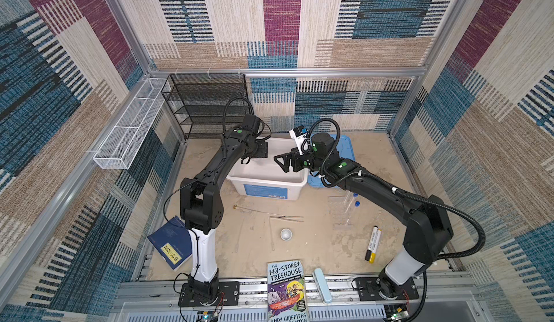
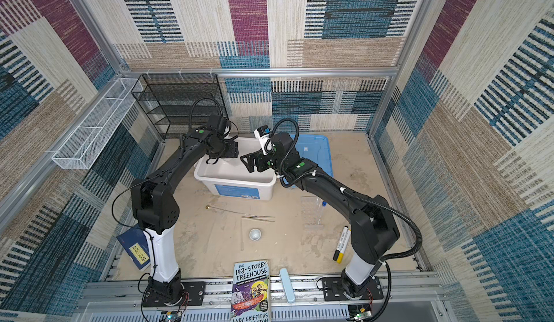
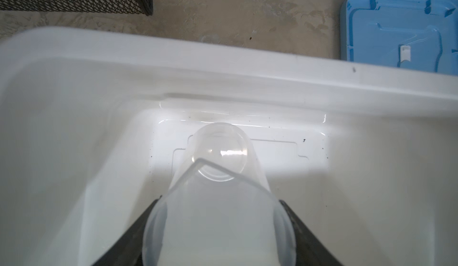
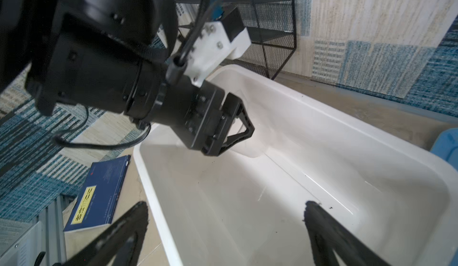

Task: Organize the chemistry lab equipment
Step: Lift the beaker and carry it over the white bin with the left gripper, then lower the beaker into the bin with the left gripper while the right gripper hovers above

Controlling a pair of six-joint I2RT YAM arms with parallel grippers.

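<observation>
Left wrist: left hand, half-spread, clasps the clear round flask.

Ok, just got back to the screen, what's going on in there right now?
The left jaws hold the flask down inside the white bin, not yet released. The right jaws hang open and empty over the same bin. The rod, tweezers, dish and tubes lie on the table in front of the bin, not yet put away.
</observation>
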